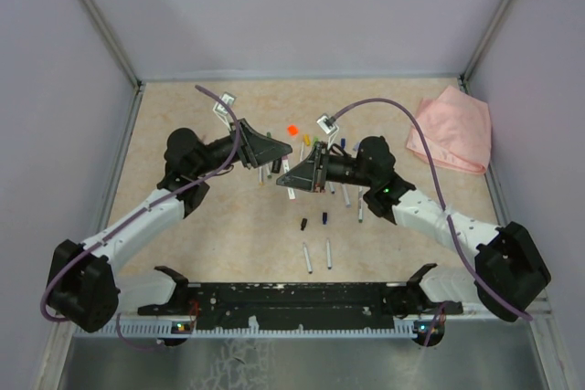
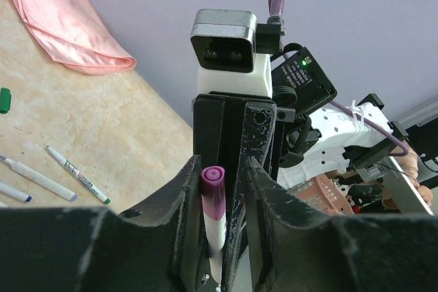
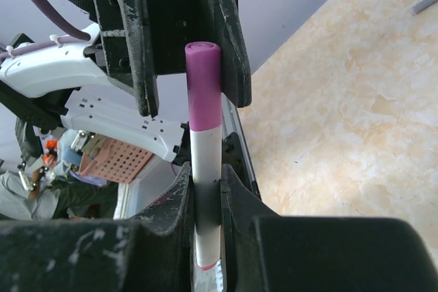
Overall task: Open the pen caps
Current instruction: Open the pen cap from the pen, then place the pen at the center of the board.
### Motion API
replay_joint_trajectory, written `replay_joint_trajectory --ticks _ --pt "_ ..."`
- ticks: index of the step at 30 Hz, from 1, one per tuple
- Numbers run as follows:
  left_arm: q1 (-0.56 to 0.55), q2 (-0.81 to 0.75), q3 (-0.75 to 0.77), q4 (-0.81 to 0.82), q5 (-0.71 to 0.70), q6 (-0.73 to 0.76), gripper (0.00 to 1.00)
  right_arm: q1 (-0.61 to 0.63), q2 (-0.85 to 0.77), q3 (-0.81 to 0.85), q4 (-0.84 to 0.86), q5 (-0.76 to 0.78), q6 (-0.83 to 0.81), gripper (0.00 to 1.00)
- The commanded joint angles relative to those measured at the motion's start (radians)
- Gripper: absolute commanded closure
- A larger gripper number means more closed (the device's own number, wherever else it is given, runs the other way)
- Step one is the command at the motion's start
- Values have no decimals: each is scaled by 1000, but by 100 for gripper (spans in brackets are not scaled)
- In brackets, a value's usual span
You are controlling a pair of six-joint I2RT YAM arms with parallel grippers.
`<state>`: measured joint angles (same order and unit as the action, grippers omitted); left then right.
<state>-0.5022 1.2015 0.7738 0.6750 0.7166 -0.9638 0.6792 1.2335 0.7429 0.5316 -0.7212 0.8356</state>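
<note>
Both arms reach forward and inward, wrists meeting tip to tip mid-scene. Left gripper (image 2: 220, 172) jaws slightly parted; right gripper (image 3: 205, 186) clamped on a pen (image 3: 205, 155).

there are two arms, the left arm (image 1: 146, 216) and the right arm (image 1: 430, 216), and two grippers, the left gripper (image 2: 217, 189) and the right gripper (image 3: 205, 189). there is one pink cloth (image 1: 452, 130). there is one pen (image 3: 205, 162) with one purple cap (image 3: 204, 87). in front lie two white pens (image 1: 307, 258) (image 1: 328, 253) and two dark caps (image 1: 303, 223) (image 1: 324, 219). there is one orange cap (image 1: 292, 129). the other pens are too hidden to count.

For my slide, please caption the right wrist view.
Right gripper clamps white pen; purple cap stands between the jaws of the left gripper.
</note>
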Motion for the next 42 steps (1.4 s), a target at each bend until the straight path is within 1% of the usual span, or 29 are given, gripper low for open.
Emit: replay_joint_trajectory --ticks 1,3,7,8,9,14,21,25,29,35,37,39,42 --pt "-3 2 14 56 6 -8 67 14 -3 46 40 -12 7 100" --pt "-4 7 15 61 12 -12 73 16 -2 46 41 -14 6 100" --pt "-3 19 23 77 29 -15 95 17 3 46 42 -18 7 100" --pt "-3 20 25 76 24 -12 99 19 3 45 43 -19 9 100" --pt "-4 19 29 67 14 -3 100 19 3 43 44 -21 9 100" --pt "41 34 100 9 -45 73 100 30 -5 19 47 -27 18 100" --pt "186 140 250 93 -109 92 100 67 -38 -46 49 -4 36 100" --pt "218 201 350 103 -147 99 100 83 -62 -76 22 21 39 100" --pt "235 229 402 100 -158 103 100 94 -99 -105 -18 50 40 100" --pt "249 224 403 114 -177 94 100 123 -119 -130 -30 74 50 100" --pt "251 205 379 97 -173 94 100 134 -128 -129 -68 99 38 100" --pt "251 173 330 73 -164 95 100 148 -144 -114 -153 141 -1 100" --pt "252 106 226 9 -145 101 100 185 -165 -79 -334 232 -93 100"
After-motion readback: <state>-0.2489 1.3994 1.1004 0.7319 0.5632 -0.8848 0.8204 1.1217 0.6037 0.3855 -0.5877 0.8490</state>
